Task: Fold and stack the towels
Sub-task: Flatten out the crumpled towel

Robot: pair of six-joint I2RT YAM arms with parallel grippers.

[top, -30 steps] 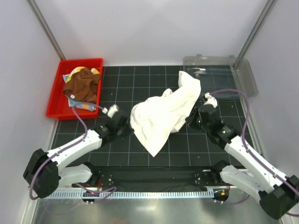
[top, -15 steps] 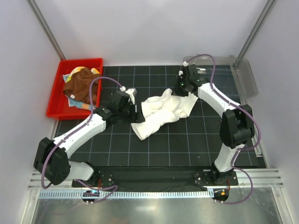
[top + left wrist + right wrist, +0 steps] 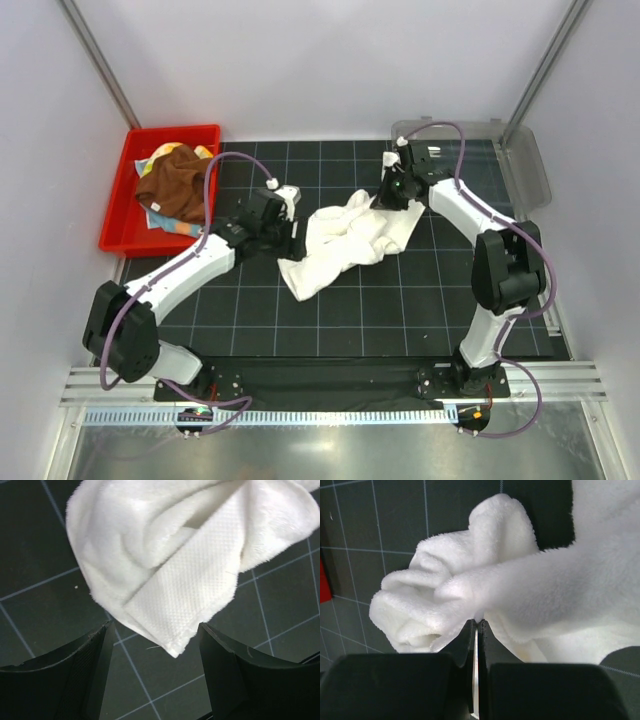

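**White towel bunched mid-counter, one end pinched, the other let go**

The white towel (image 3: 345, 238) lies in a rumpled, elongated heap across the middle of the counter (image 3: 400, 310), a black mat ruled with a pale grid. The towel is thick and soft, and its folds roll over one another in rounded ridges. From the left wrist its two faces show: a fluffy plush pile on one side and a flat, finely dimpled weave on the other, coming to a blunt hemmed corner (image 3: 175, 650).

The left fingers (image 3: 225, 680) are spread wide, dark and matt, one on each side of that corner. They hold nothing, and the corner rests on the mat between them without touching either.

The right fingers (image 3: 476, 635) are pressed together until only a thin slit shows. At their tips they pinch a fold of the white towel at its far end, where the plush bulges into fat lobes on both sides.

Well off to the left a red tray (image 3: 118, 215), a shallow plastic rectangle, holds the others in a loose pile. The rust-brown towel (image 3: 178, 185) is crumpled on top, an edge of the yellow towel (image 3: 165, 153) peeks out behind it, and the light blue towel (image 3: 172, 226) pokes out at the near side.

At the far right corner sits a clear plastic bin (image 3: 520, 165).
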